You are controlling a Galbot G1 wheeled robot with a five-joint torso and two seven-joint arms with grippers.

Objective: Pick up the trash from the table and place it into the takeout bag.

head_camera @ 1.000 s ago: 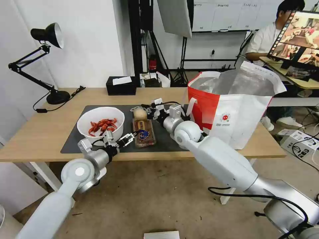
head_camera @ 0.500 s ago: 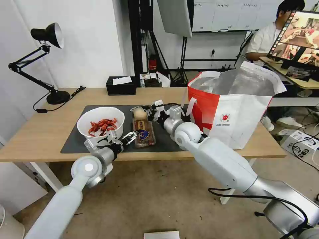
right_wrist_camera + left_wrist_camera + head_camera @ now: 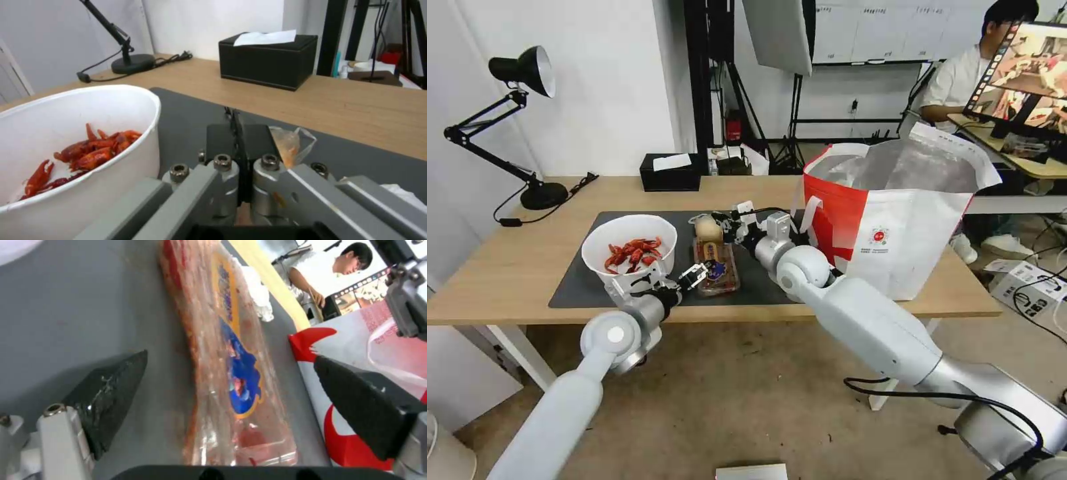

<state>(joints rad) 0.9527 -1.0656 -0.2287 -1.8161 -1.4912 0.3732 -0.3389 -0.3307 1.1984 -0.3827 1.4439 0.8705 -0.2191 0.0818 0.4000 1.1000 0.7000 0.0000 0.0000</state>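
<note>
- We are seeing the left gripper [image 3: 696, 273] spreading wide at the near end of the clear plastic tray [image 3: 227, 373] lying on the dark mat [image 3: 574, 283].
- Right gripper [image 3: 237, 133] is pressing together beside the wrapped beige ball [image 3: 708, 229].

— Where was this taken?
— A robotics lab or studio: a softbox light [image 3: 778, 33] on black stands [image 3: 704, 80] hangs behind a light-wood table [image 3: 514, 267], whiteboards [image 3: 887, 30] line the far wall, and cables [image 3: 1037, 300] trail over a bare concrete floor [image 3: 727, 400].
— Anything else?
— A person sits at a monitor [image 3: 1020, 70] on a neighbouring desk; a black desk lamp [image 3: 514, 120] stands on the table.
</note>
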